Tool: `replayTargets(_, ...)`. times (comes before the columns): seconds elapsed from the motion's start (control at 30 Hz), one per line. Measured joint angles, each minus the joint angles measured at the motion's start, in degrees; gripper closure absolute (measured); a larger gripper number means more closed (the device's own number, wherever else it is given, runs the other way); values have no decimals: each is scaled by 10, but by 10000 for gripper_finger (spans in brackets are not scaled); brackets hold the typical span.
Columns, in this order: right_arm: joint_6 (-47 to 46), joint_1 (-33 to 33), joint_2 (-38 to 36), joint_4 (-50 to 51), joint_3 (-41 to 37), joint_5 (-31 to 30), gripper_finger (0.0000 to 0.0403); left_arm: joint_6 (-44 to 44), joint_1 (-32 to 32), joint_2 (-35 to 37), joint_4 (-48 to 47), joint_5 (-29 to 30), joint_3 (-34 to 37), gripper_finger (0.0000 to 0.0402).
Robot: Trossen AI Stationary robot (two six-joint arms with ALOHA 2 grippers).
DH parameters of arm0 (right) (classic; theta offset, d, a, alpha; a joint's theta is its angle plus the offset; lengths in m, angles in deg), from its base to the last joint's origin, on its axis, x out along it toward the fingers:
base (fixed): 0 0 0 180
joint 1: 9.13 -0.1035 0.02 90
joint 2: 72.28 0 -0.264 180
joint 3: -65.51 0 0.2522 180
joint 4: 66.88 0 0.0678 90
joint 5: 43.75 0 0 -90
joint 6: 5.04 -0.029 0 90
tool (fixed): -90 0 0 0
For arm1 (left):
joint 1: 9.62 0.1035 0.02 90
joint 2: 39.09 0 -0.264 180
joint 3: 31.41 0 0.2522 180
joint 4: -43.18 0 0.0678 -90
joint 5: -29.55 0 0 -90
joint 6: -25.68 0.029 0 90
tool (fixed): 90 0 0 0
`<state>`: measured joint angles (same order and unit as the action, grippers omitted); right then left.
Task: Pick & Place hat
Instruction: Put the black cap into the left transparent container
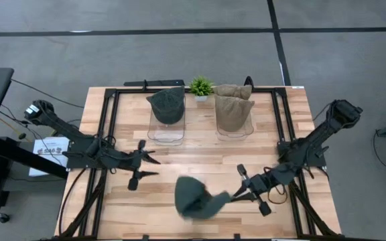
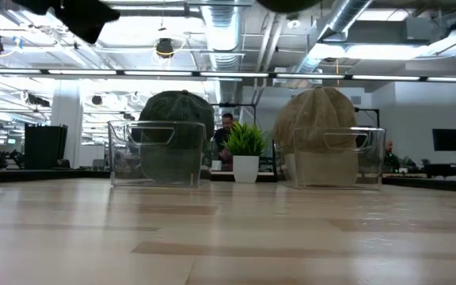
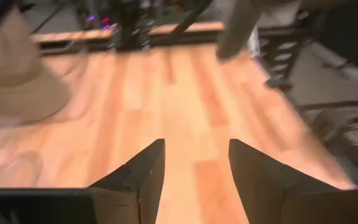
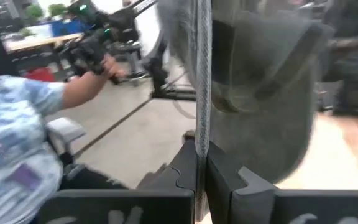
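The right gripper (image 1: pixel 236 195) has its fingers pinched shut on the brim of the dark green hat (image 1: pixel 196 198), lifted over the near surface (image 1: pixel 200 157). Keep that pinch firm and carry it level toward the bin (image 1: pixel 166 127) of green hats. The left gripper (image 1: pixel 154 166) is moving, fingers partly open and empty.

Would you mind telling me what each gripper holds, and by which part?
The right gripper pinches the dark green cap by its brim edge; the left gripper holds nothing.

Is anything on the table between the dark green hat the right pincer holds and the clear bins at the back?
Nothing visible. The right pincer grips the dark green hat near the front edge; bare wood lies between it and the bins. The left bin already holds a green hat, the right bin a tan one.
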<state>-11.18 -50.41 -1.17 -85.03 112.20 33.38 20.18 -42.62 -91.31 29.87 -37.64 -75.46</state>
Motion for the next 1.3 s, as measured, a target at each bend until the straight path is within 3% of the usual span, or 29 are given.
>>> replayTargets(0.2,-12,-39,-14,43,0,-93,401,0,0,11,1,27,0,227)
replayTargets(0.33,-38,-28,1,58,0,-113,401,15,-3,-8,74,27,0,227)
replayTargets(0.5,-54,-6,36,49,-1,-103,401,107,-6,-47,192,26,0,227)
replayTargets(0.7,-55,15,90,-36,-1,-51,401,229,-10,-93,303,25,0,227)
replayTargets(0.87,-55,17,109,-67,-1,-51,401,235,-12,-119,310,30,-1,227)
replayTargets(1.0,-55,24,112,-74,-1,-51,401,240,-9,-158,309,72,-13,227)
replayTargets(1.3,-55,40,115,-83,-1,-28,401,318,-4,-260,311,76,-97,227)
